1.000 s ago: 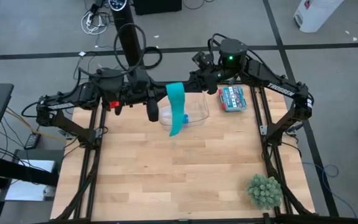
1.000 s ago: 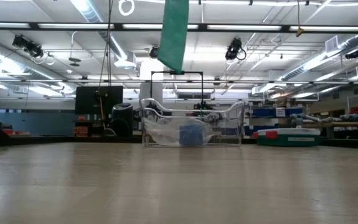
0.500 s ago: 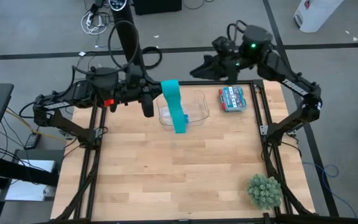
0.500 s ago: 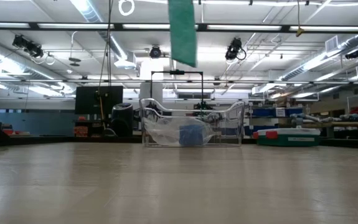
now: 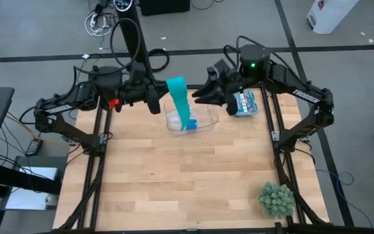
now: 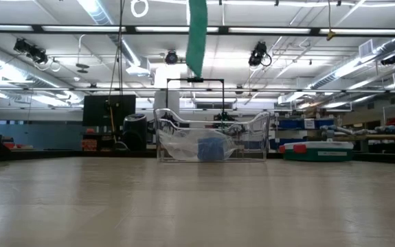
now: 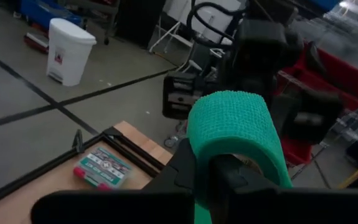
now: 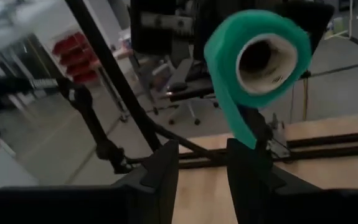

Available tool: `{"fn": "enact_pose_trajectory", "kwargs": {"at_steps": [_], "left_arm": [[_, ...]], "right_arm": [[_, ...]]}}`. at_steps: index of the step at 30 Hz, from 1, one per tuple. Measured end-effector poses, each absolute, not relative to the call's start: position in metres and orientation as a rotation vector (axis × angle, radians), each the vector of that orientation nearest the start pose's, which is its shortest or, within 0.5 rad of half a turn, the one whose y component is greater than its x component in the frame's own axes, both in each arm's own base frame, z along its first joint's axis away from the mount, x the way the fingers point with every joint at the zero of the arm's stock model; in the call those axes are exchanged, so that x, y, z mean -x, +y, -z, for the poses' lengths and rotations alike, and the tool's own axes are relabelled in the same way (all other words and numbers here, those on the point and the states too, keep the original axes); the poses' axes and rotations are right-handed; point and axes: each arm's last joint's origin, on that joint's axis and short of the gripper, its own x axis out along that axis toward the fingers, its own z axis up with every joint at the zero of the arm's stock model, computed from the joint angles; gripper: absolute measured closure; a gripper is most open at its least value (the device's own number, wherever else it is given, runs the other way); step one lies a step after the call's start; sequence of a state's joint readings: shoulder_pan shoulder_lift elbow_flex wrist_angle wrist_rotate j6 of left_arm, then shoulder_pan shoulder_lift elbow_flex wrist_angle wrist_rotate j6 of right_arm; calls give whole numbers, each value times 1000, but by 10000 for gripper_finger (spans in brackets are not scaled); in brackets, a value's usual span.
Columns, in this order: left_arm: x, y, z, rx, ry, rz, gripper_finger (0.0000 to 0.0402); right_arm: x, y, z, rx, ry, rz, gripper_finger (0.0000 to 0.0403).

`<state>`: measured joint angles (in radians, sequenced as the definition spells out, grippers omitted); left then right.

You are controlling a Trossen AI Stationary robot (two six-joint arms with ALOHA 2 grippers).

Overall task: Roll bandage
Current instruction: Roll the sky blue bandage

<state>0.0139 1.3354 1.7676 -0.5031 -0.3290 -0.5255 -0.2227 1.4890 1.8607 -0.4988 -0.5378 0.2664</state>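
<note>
The teal bandage (image 5: 180,104) is a small roll on a white core (image 8: 272,68), held high over the far middle of the table. A loose strip (image 6: 197,34) hangs from it, ending above a clear tray. My left gripper (image 5: 162,94) reaches in level from the table's left and is shut on the roll (image 7: 231,118). My right gripper (image 5: 196,95) stands open just right of the roll, level with it, its fingers (image 8: 166,168) short of it and touching nothing. My left gripper comes at the roll level from the table's left. One finger (image 7: 228,174) seems to sit under the arch of the roll, inside its core. The other finger (image 7: 185,168) is outside, with the bandage (image 7: 200,205) between them. The roll is lifted clear and the strip hangs slack.
A clear plastic tray (image 5: 203,120) with a blue roll (image 6: 214,147) in it stands at the far middle, under the strip. A red and teal box (image 5: 242,103) lies at the far right. A green plant (image 5: 276,198) stands near the front right corner.
My right gripper has drawn back from the roll toward the far right edge, then come back close to it, rolling its wrist. My left gripper has rolled its wrist in place. The hanging strip has swung and now shows narrower in the low view.
</note>
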Motion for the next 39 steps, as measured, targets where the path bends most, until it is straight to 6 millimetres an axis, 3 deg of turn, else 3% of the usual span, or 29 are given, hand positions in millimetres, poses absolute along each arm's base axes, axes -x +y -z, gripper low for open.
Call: {"fn": "enact_pose_trajectory", "kwargs": {"at_steps": [15, 21, 24, 28, 33, 39], "left_arm": [[-251, 12, -514, 634, -70, -305, 383], [-251, 12, -514, 704, -79, -298, 381], [-251, 11, -514, 732, -80, -292, 381], [-251, 11, -514, 788, -82, -273, 381], [-251, 11, -514, 807, -81, -272, 381], [-251, 19, -513, 807, -81, -292, 381]], "right_arm": [[-323, -50, -478, -248, 220, -321, 278], [-325, -50, -476, -219, 221, -314, 288], [-331, -50, -470, -217, 241, -317, 312], [-330, -47, -470, -210, 250, -361, 381], [-328, -34, -471, -233, 262, -442, 397], [-321, 2, -481, -251, 245, -587, 402]]}}
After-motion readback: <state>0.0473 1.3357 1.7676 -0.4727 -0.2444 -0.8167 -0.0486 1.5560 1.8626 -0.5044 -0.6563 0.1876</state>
